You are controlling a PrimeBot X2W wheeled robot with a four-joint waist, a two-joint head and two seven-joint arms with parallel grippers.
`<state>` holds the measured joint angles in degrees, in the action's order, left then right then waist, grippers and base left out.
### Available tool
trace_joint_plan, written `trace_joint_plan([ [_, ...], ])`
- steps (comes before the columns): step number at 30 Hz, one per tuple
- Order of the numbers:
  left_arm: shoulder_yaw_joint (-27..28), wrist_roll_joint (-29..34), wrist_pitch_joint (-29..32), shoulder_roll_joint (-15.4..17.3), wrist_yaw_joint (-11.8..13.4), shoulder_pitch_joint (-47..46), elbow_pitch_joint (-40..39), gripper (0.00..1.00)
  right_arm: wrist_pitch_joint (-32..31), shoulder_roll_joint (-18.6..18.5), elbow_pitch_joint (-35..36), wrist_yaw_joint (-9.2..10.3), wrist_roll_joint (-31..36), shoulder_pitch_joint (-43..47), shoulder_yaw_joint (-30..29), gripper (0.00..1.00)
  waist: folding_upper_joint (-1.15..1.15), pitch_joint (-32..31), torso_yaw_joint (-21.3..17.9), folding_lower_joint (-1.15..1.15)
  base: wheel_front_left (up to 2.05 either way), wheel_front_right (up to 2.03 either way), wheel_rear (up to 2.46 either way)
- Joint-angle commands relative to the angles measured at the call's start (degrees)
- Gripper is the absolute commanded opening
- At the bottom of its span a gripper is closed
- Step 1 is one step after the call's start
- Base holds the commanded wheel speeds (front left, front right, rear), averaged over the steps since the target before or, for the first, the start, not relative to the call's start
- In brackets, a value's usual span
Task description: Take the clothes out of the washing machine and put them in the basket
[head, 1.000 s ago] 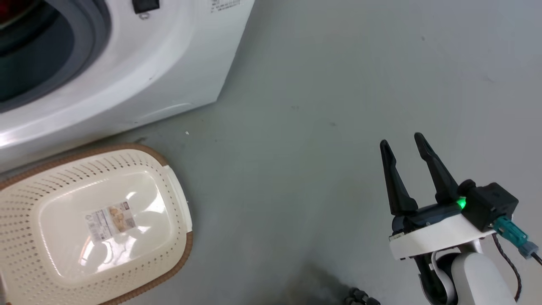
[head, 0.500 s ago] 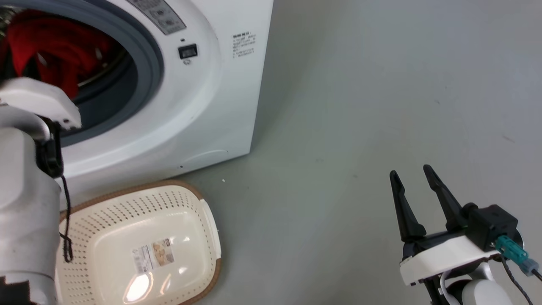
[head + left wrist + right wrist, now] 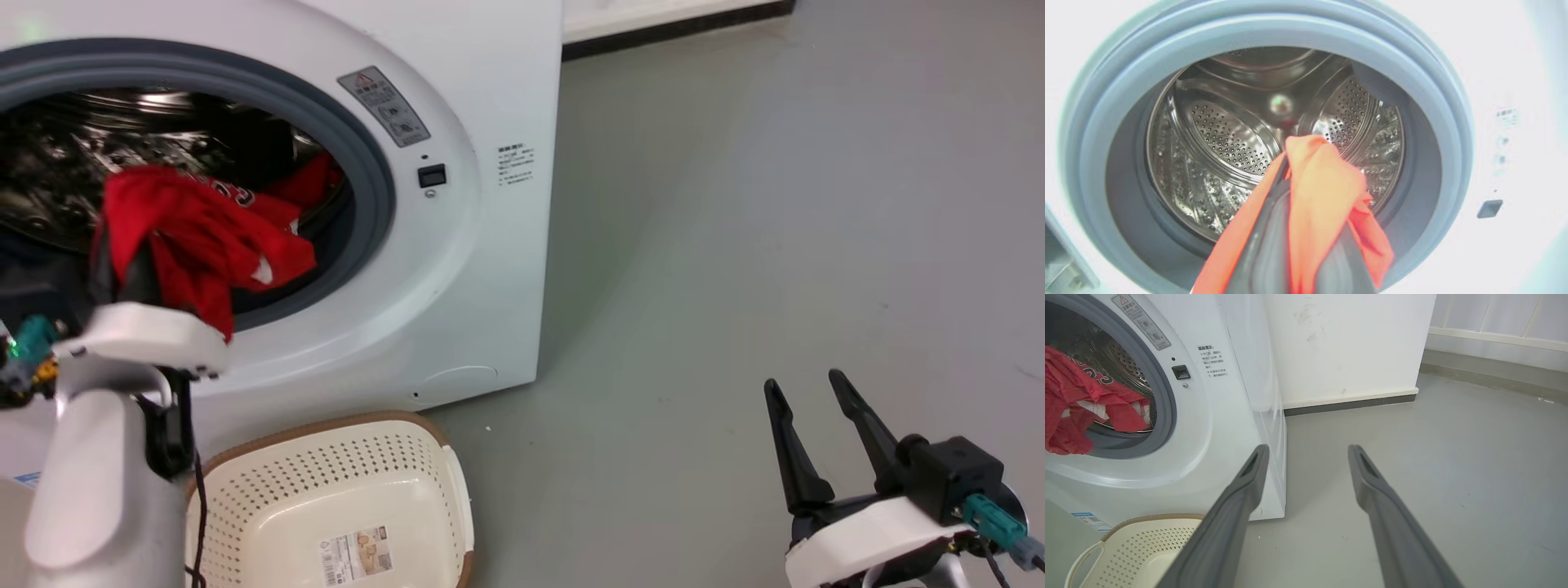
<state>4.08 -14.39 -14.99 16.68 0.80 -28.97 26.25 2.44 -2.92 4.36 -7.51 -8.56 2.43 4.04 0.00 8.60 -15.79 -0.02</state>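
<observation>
clothes (image 3: 204,237) are hanging red in the washer (image 3: 473,269) mouth, the left gripper (image 3: 1290,163) pinching them between its pressed fingers. basket (image 3: 326,426) is sitting on the floor (image 3: 735,245) just below the opening, while the right gripper (image 3: 802,380) is hovering spread, well apart.

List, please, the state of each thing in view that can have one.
washing machine: door opening uncovered, steel drum visible.
red garment: gripped, hanging at the drum's mouth, not yet in the basket.
basket: upright on the floor before the machine, no clothes seen inside.
left gripper: jaws shut on the red garment.
right gripper: jaws open, holding nothing.
</observation>
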Motion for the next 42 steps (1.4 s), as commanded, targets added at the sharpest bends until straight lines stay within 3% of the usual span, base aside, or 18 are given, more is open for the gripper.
trace_joint_plan([
  [1, 0.16, 0.27, -0.27, -0.82, 0.18, 2.32, -2.09, 0.00, -0.27, 0.08, 0.58, 0.04, 0.18, 0.81, -0.41, 1.00, 0.00, -1.39, 1.67, 0.02, 0.00, 0.00, 0.00],
  [10, -1.01, 0.57, -0.24, -6.93, 0.63, 16.44, -12.83, 0.00, -1.99, 0.08, 2.68, 0.04, 1.06, 3.70, -0.89, 1.00, 0.00, -3.86, 5.68, 0.02, 0.00, 0.00, 0.00],
  [17, -3.62, -0.34, 0.08, -10.29, 0.56, 25.32, -14.73, 0.00, -2.75, 0.09, 4.06, 0.04, 1.44, 4.34, -1.19, 1.00, 0.00, -3.26, 7.98, 0.02, 0.00, 0.00, 0.00],
  [22, -5.40, -0.96, 0.64, -11.72, 1.32, 28.29, -11.54, 0.00, -2.79, 0.08, 4.96, 0.04, 0.84, 2.56, -0.71, 1.00, 0.00, 0.08, 9.06, 0.02, 0.00, 0.00, 0.00],
  [28, -6.46, -0.96, 0.11, -12.42, 1.55, 24.82, -5.32, 0.00, -1.77, 0.08, 5.25, 0.04, 0.80, -0.28, -0.30, 1.00, 0.00, 6.81, 9.22, 0.02, 0.00, 0.00, 0.00],
  [42, -4.90, 0.03, -0.31, -9.23, 1.00, 11.20, 13.07, 0.00, 2.18, 0.10, 1.91, 0.04, -1.86, -8.54, 2.79, 1.00, 0.00, 23.76, 3.90, 0.02, 0.00, 0.00, 0.00],
])
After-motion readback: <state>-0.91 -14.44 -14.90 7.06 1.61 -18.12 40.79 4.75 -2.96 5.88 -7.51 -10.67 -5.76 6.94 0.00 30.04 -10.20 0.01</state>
